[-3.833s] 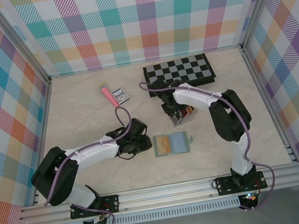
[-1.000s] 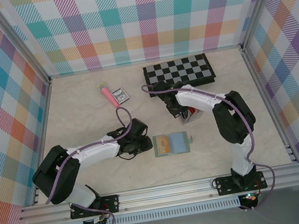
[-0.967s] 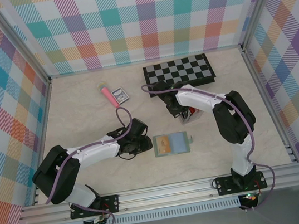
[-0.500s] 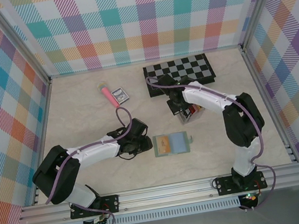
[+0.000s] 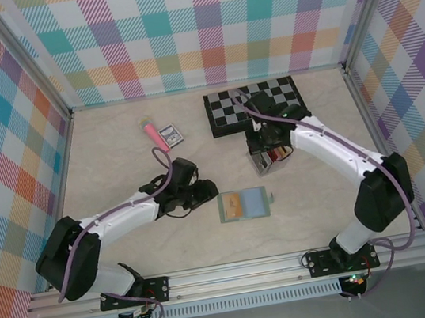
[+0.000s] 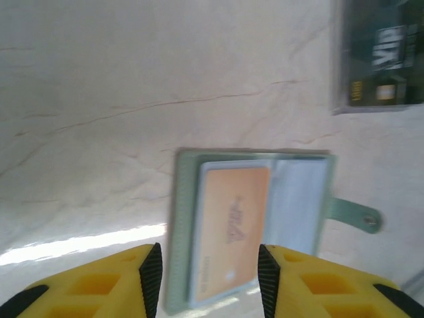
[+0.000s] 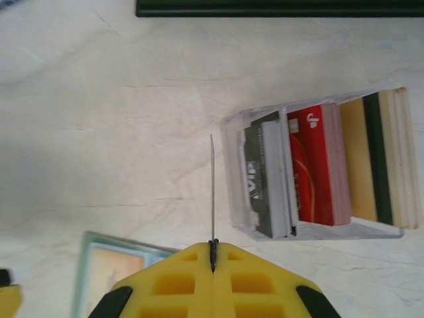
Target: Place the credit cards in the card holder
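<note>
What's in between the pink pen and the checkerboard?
A small dark square packet with a white face lies between the pink pen and the chessboard, right beside the pen. The top view shows it.

The card (image 7: 212,192) pinched in the right tool (image 7: 212,246) stands edge-on, its face unseen. The rack (image 6: 377,107) is blurred and cut off at the left wrist view's corner.
</note>
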Tool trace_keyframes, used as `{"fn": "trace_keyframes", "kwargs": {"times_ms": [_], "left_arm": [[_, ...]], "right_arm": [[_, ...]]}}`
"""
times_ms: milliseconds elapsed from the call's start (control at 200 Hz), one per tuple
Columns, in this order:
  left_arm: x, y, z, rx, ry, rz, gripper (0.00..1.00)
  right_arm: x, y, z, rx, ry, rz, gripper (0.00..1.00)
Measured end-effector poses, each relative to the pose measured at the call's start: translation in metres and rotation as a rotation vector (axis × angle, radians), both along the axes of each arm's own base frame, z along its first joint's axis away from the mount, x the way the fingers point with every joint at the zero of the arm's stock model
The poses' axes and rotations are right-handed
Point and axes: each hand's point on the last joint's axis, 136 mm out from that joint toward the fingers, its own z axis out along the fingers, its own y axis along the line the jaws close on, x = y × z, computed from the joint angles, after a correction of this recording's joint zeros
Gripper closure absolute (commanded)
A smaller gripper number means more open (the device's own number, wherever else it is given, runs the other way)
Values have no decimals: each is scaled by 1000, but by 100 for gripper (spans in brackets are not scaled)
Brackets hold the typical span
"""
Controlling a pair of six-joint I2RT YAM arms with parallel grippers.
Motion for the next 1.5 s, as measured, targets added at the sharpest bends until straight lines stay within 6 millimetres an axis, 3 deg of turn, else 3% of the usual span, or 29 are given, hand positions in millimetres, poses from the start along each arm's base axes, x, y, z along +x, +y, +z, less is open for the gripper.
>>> {"fn": "trace_keyframes", "kwargs": {"times_ms": [320,455,615,1050,1330,1420,1500], "left_arm": [[30,-35,72,-398,-68,-32,42],[35,-49,84,-506,-61,-63,43],[37,-58,90,-571,-43,-81,52],[40,-63,117,-666,-92,-111,75],[42,-61,127,-687,-125,-120,100],[41,-61,132,-695,-136,-126,100],[40,-61,132,-694,-134,-126,100]], "right_arm": [[-33,24,28,505,82,-3,100],[-41,39,38,639,117,25,100],[-45,48,41,748,159,42,100],[-46,49,44,869,213,47,100],[-46,45,35,871,228,32,99],[-46,44,33,870,235,29,96],[-47,44,33,868,234,31,83]]}}
